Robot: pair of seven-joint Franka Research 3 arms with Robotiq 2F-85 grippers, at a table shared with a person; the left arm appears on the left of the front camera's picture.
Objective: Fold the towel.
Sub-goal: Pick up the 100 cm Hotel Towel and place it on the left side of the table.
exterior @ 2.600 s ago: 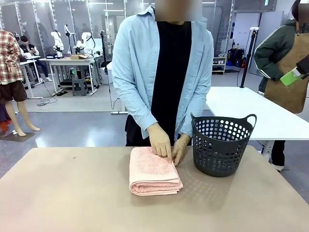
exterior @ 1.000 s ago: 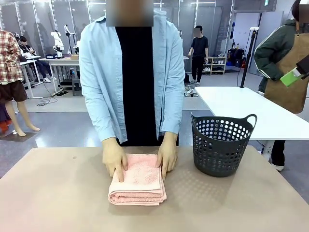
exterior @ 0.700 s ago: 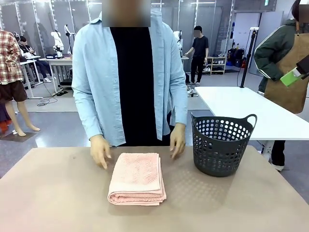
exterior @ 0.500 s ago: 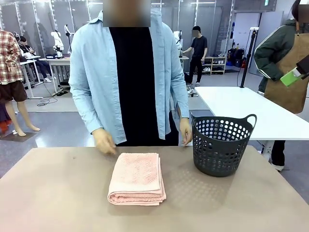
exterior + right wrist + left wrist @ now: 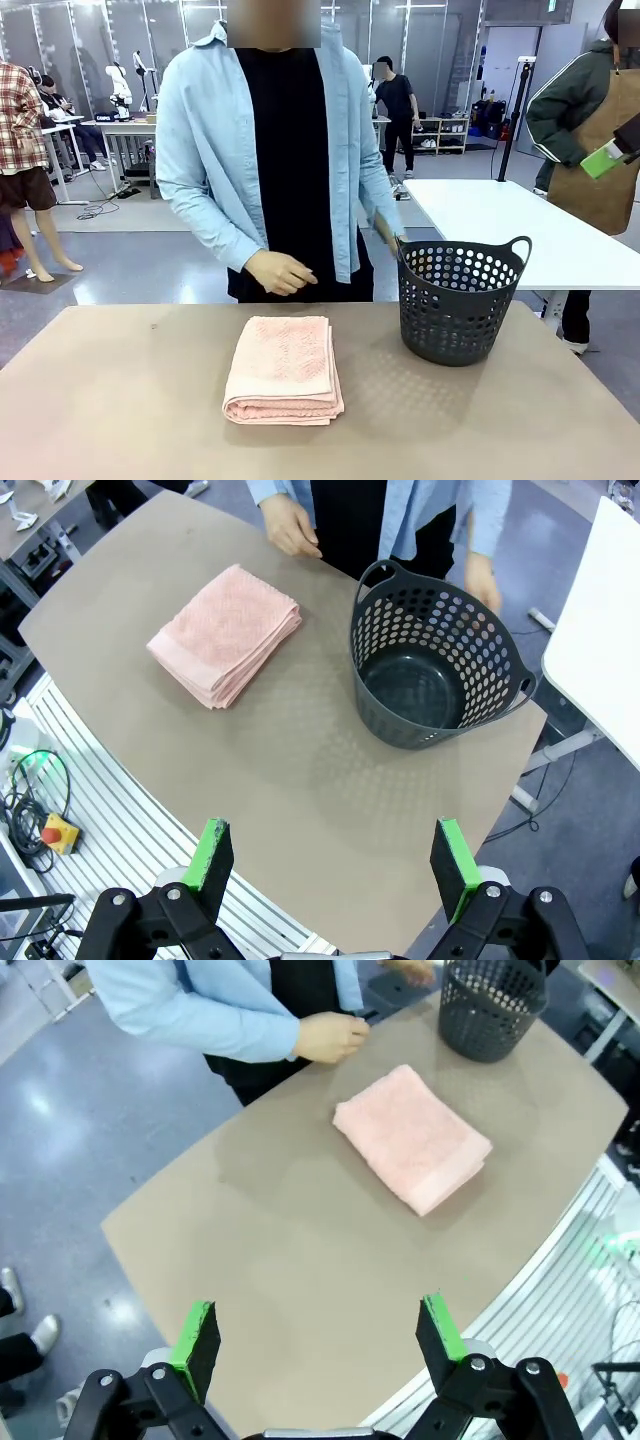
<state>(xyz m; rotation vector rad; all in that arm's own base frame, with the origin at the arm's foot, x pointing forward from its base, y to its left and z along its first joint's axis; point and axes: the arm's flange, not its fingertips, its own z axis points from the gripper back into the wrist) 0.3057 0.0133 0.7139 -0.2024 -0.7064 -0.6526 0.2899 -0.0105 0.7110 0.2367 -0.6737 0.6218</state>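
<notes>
The salmon-pink towel (image 5: 285,368) lies folded into a thick rectangle on the tan table, a little left of centre; it also shows as the towel (image 5: 412,1138) in the left wrist view and the towel (image 5: 225,633) in the right wrist view. Nothing touches it. The person's hands (image 5: 278,271) are lifted off the table at the far side. High above the table, my left gripper (image 5: 318,1338) stands open with nothing between its green pads. Likewise my right gripper (image 5: 333,865) is open and empty, well above the table's near edge.
A dark grey perforated basket (image 5: 461,297) with two handles stands empty to the right of the towel, also seen as the basket (image 5: 437,667). The person stands close against the table's far edge (image 5: 300,305). A white table (image 5: 510,225) is behind at right.
The person let go of the folded towel, drew both hands back off the table and straightened up. The towel stays where it was left. Both grippers stay open.
</notes>
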